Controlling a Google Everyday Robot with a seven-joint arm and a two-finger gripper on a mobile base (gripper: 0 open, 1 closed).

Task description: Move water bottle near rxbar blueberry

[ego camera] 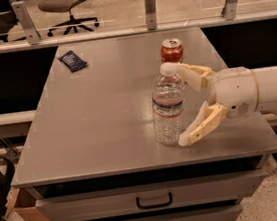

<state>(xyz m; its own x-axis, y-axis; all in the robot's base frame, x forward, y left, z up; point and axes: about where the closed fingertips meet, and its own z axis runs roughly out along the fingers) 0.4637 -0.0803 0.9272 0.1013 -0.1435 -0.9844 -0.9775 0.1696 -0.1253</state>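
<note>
The water bottle [168, 106] stands upright on the table [105, 126] just in front of the red soda can [171, 51], while the rxbar blueberry [72, 60] lies well to the left of that can, so the move is not yet done. The gripper [175, 104], in front of the can, is spread wide with its fingers on either side of the bottle. Clenching, carrying and setting down appear to remain.

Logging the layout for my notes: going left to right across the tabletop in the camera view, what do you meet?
rxbar blueberry → water bottle → claw, open either side of the bottle, reaching from the right.
</note>
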